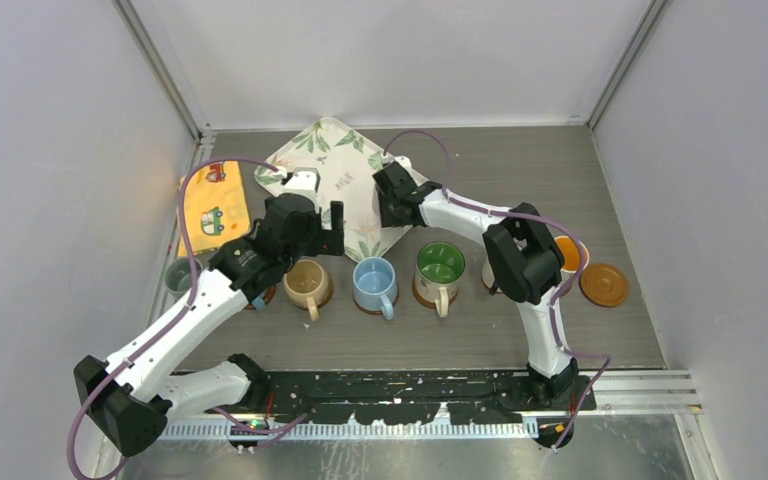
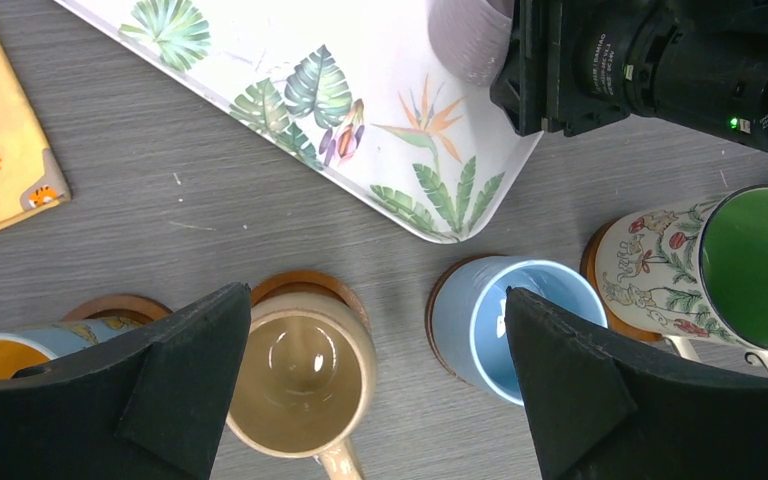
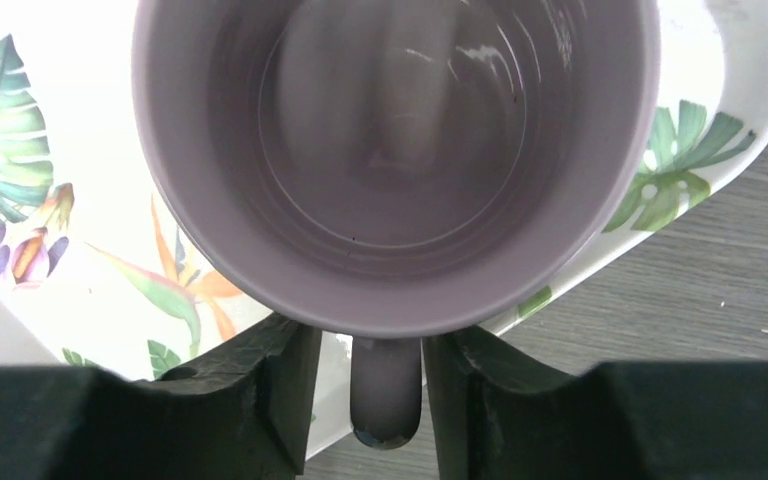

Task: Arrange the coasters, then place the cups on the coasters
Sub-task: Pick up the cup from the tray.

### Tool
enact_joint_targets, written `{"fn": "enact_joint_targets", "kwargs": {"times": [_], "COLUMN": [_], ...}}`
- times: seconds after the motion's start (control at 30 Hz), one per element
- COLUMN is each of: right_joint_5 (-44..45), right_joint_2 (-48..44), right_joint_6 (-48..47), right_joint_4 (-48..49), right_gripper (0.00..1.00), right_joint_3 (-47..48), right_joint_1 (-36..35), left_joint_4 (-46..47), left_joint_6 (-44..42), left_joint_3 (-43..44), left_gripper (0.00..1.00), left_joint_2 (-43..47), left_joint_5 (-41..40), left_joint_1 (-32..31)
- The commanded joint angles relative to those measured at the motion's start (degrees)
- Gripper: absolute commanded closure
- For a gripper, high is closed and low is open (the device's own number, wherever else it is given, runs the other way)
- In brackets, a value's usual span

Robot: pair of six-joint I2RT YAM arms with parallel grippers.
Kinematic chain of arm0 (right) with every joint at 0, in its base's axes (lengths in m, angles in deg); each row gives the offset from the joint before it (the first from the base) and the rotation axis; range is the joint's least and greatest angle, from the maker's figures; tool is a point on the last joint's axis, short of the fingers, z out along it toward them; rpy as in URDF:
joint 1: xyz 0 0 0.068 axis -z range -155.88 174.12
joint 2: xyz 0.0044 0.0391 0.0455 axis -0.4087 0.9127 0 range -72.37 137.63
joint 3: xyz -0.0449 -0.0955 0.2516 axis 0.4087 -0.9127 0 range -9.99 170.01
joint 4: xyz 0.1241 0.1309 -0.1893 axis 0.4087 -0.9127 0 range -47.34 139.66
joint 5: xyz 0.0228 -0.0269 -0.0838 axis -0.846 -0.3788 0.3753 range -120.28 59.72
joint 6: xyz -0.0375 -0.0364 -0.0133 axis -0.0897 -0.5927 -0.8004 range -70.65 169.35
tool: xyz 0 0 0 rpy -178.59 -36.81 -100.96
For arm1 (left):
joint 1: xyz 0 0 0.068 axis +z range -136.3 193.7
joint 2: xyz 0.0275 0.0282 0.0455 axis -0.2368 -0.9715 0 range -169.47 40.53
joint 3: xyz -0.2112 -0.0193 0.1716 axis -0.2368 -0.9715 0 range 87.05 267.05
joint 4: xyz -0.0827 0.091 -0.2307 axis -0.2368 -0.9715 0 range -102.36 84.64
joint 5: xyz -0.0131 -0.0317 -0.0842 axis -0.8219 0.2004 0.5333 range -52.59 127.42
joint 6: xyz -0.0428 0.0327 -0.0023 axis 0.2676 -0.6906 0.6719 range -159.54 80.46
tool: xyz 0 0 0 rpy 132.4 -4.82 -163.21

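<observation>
At tray (image 3: pixel 760 60) corner, right jaws flank mauve cup (image 3: pixel 390 150) handle, pinch unclear; left jaws spread wide

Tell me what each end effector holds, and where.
Left end effector: open, holding nothing. Right end effector straddles the mauve mug at its handle; firm grip cannot be told.

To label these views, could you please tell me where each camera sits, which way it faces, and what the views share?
Top external: high behind the robot, looking down on the grey wood-grain table; left arm and right arm show.
Left wrist: on the left arm, facing down at the tan ceramic mug and light blue mug; its open left gripper frames them.
Right wrist: looking down into the mauve mug; the right gripper flanks its handle.
Shared: the square leaf-patterned tray appears in all three.
</observation>
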State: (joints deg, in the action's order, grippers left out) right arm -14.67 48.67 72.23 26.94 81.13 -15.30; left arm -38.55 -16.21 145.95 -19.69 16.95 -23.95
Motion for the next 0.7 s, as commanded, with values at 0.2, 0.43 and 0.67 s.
{"fn": "enact_joint_targets", "kwargs": {"times": [0.2,0.43,0.67], "right_joint_5": [3.44,4.97,6.67], "right_joint_2": [0.28,-1.72,-6.54], "right_joint_6": [-2.22,-1.66,-0.73], "right_joint_4": [5.34,3.29,2.31], "right_gripper": [0.74,0.99,0.99], "right_joint_3": [-0.14,0.21,-0.34], "right_joint_1": [-0.66,-0.75,-0.77], "left_joint_4": [2.24,2.4,2.58], "left_joint_6": [-1.02,-1.01,-1.01], "left_joint_3": [-0.36,-0.53,-0.73], "left_gripper": [0.0,0.0,0.0], "left_joint_2": [-0.07,-0.21,-0.24], "left_joint_5": [-1.5,-1.44,-1.57], "left_joint_1": [0.16,0.25,0.38]}}
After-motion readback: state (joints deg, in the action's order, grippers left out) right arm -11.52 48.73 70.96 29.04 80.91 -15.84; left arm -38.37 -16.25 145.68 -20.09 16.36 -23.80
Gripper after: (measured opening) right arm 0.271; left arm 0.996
